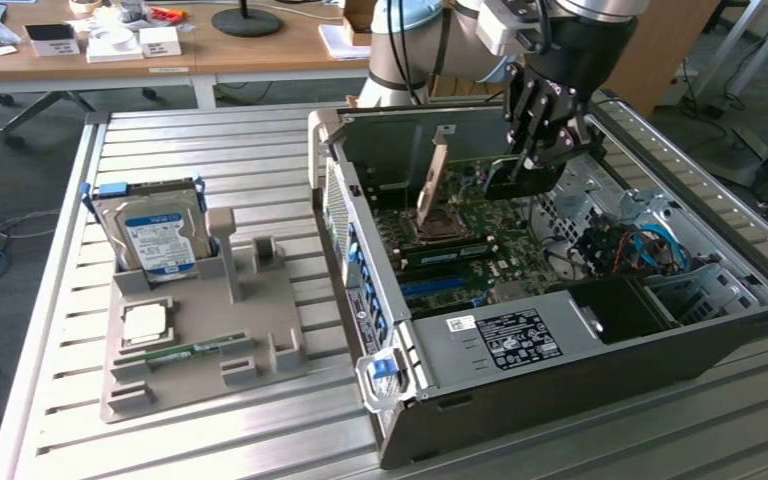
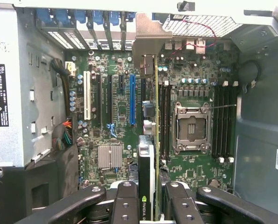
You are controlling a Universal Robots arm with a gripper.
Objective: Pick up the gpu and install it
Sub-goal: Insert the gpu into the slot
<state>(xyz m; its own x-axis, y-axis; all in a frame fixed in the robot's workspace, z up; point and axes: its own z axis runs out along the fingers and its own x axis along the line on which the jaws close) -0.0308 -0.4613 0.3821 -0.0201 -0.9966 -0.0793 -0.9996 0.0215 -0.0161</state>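
**Mia:** What is the biggest thing here?

**Tom:** The metal table (image 1: 224, 440) with long grooves. On it, on the exterior view's right, lies a big open computer case (image 1: 598, 360).

**Mia:** And what comes down from the top of the frame?

**Tom:** The robot arm (image 1: 584, 30). It reaches into the upper part of the case.

**Mia:** What is on the exterior view's left?

**Tom:** A grey holder (image 1: 264, 345) with slots. A silver hard drive (image 1: 157, 235) stands up at its upper end. A thin green memory stick (image 1: 197, 350) lies lower down.

**Mia:** Where is the gpu?

**Tom:** The gpu (image 1: 511, 182) is inside the case, over the green board (image 2: 190, 70). In the wrist view we see the gpu (image 2: 147, 158) from its thin edge. Its silver end plate points toward the back wall of the case. I cannot tell if the card touches the board.

**Mia:** What does the gripper do?

**Tom:** The gripper (image 1: 544, 160) holds the gpu. In the wrist view the gripper (image 2: 150, 207) has its black fingers (image 2: 125, 205) pressed on both sides of the card, so the jaws are narrow.
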